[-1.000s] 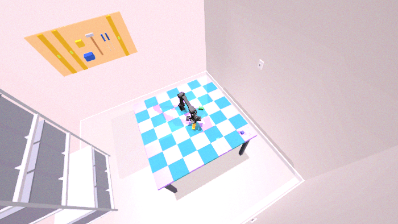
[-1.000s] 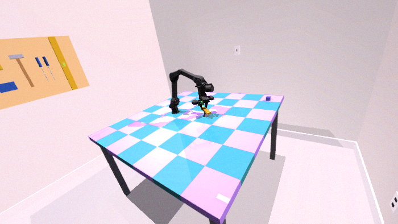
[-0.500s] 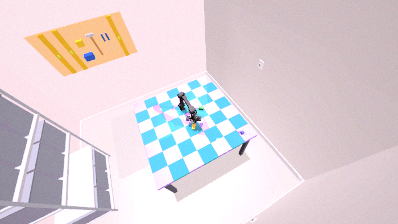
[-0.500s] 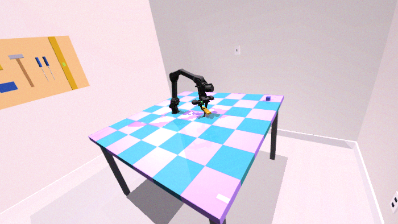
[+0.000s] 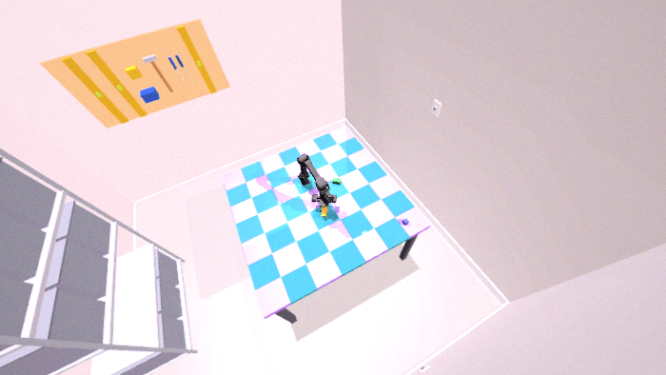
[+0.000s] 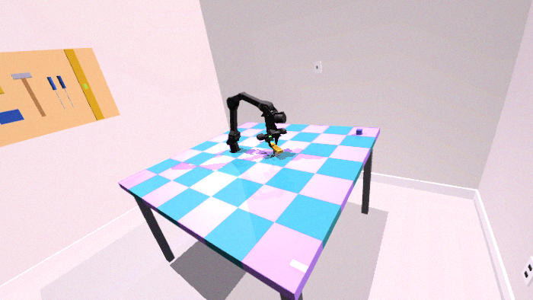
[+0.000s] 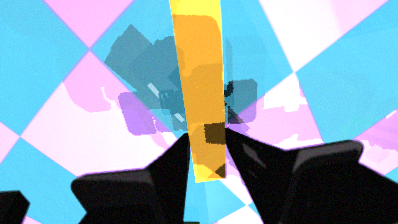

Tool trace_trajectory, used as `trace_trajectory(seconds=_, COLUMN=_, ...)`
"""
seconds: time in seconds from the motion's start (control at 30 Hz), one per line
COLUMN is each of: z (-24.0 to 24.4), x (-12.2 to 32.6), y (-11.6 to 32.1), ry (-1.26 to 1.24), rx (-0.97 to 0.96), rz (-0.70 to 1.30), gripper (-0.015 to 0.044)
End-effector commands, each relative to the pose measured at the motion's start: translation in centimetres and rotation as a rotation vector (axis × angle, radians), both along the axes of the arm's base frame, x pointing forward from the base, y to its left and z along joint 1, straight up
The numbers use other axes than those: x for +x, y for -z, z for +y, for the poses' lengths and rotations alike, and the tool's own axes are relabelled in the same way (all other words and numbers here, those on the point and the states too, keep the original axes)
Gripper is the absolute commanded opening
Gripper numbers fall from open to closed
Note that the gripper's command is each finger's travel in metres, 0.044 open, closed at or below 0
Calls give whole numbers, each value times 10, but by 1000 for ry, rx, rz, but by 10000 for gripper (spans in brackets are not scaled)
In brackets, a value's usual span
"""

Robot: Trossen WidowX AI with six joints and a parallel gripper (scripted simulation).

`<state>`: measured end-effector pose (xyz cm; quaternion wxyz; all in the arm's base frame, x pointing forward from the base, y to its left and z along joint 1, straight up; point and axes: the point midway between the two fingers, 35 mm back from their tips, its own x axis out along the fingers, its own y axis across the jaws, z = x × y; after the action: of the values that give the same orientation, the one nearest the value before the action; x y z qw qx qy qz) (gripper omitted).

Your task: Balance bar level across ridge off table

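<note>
The orange-yellow bar (image 5: 323,212) (image 6: 277,148) (image 7: 202,90) runs away from my gripper (image 5: 324,205) (image 6: 272,143) (image 7: 207,131). In the wrist view its near end lies between the two black fingertips. The fingers are closed on both sides of the bar, so the gripper holds it. The bar hangs over the middle of the checkered table (image 5: 312,245) (image 6: 228,190). The ridge is hidden under the bar and in shadow. I cannot tell whether the bar is exactly level.
A small green piece (image 5: 337,181) (image 6: 270,136) lies near the arm's base, partly behind the gripper in the exterior view. A blue block (image 5: 405,222) (image 6: 359,132) sits near a table corner. A flat white piece (image 6: 298,265) lies near another corner.
</note>
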<state>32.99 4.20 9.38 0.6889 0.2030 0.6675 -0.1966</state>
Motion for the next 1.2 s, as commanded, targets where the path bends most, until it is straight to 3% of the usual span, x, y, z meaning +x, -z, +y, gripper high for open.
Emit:
trace_trajectory(seconds=0.0, z=0, x=0, y=0, ry=0, rx=0, rz=0, gripper=170)
trace_trajectory(seconds=1.0, z=0, x=0, y=0, ry=0, rx=0, rz=0, gripper=185)
trace_trajectory(seconds=1.17, z=0, x=0, y=0, ry=0, rx=0, rz=0, gripper=316)
